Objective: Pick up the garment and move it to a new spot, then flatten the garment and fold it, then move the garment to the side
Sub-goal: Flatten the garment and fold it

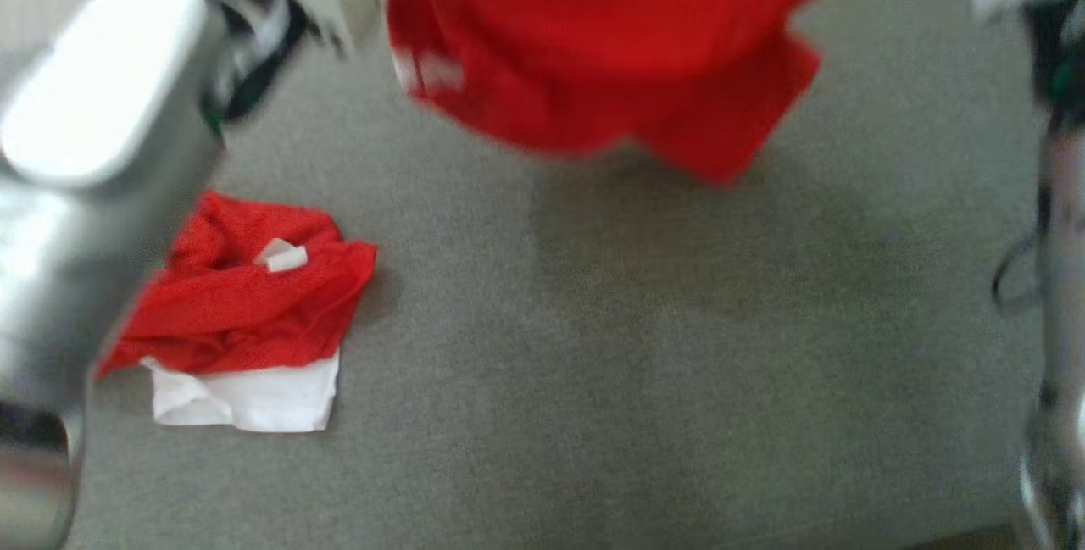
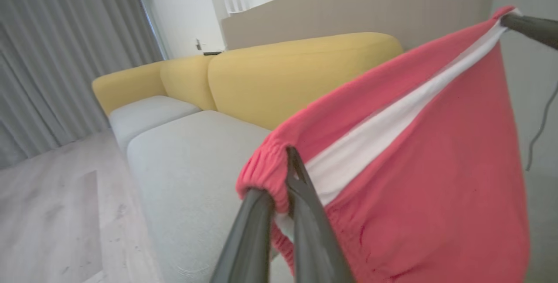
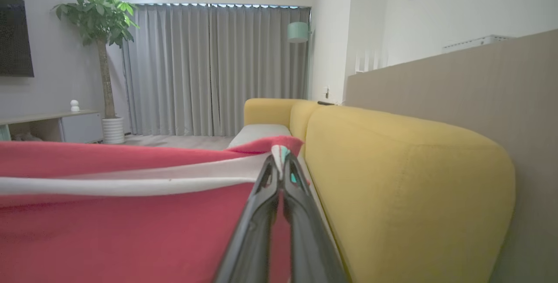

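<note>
You see right fingers [image 3: 257, 222] pressed together on white-banded edge of red garment [image 3: 130, 235]; yellow sofa back [image 3: 405, 187] just beside, grey curtains [image 3: 196, 69] behind.

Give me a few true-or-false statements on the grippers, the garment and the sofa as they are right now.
1. The left gripper and the right gripper are both shut on the red garment. True.
2. The red garment lies flat on the grey seat. False: it hangs in the air, stretched between the two grippers.
3. A second garment, red and white, lies crumpled on the grey seat. True.
4. The sofa's backrest is blue. False: it is yellow.
</note>
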You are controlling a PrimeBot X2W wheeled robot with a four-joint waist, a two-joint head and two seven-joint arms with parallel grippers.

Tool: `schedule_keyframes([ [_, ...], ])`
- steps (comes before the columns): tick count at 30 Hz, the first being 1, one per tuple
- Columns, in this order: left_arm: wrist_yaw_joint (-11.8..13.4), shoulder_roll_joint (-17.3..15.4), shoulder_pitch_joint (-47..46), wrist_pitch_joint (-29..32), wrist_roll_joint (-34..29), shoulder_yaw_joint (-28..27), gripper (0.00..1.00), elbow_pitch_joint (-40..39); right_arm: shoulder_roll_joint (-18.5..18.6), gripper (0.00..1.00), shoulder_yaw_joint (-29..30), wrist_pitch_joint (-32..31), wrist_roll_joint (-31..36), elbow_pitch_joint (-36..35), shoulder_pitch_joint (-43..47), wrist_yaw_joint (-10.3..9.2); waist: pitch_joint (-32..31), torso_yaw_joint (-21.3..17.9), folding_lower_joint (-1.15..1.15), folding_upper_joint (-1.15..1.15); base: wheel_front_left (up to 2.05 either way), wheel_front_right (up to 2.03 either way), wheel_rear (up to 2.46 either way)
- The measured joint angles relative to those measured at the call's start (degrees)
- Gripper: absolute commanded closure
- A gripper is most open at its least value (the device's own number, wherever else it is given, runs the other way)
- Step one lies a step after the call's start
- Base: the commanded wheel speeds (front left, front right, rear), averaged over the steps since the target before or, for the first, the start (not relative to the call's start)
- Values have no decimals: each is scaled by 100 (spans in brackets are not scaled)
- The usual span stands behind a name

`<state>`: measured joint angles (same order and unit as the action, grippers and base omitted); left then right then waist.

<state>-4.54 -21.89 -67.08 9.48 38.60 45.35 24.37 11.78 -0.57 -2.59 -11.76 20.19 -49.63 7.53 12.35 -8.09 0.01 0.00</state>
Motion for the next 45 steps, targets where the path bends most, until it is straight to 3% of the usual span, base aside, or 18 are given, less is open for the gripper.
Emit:
schedule_keyframes([
  [6,52,405,-1447,-631,-324,-316,100,1103,-140,100,115,889,221,1455,-2084,1,669,-94,1,0,0,0,0],
  [10,47,666,-1998,-1211,-491,-368,100,1715,-167,100,219,1439,476,2307,-2718,1,1009,-148,1,0,0,0,0],
  [12,25,787,-2034,-1460,-546,-363,100,2037,-192,100,203,1530,547,2759,-2700,1,1118,-163,1,0,0,0,0],
  [16,-258,1001,-1961,-1452,-434,-87,100,2605,-177,100,111,1614,628,3573,-2324,1,1179,-131,0,0,0,0,0],
  [18,-260,1116,-1571,-1769,-439,163,100,2616,-89,100,38,1629,631,3968,-2079,1,1178,-93,-2,0,0,0,0],
  [23,-310,1258,-37,-1862,-305,903,100,2689,176,100,-350,1366,549,4757,-1429,1,1003,-35,-2,0,0,0,0],
  [31,-310,1059,1031,-1755,288,1767,100,1870,555,100,-1061,469,-8,5101,-775,3,490,-46,-2,0,0,0,0],
  [39,-301,1006,1768,-1727,420,2011,100,1401,789,100,-1500,-164,-583,4963,-135,10,28,-90,-3,0,0,0,0],
  [45,-91,1012,2282,-1652,586,2135,100,940,1061,100,-1705,-441,-1056,4556,405,14,-328,-122,-2,0,0,0,0],
])
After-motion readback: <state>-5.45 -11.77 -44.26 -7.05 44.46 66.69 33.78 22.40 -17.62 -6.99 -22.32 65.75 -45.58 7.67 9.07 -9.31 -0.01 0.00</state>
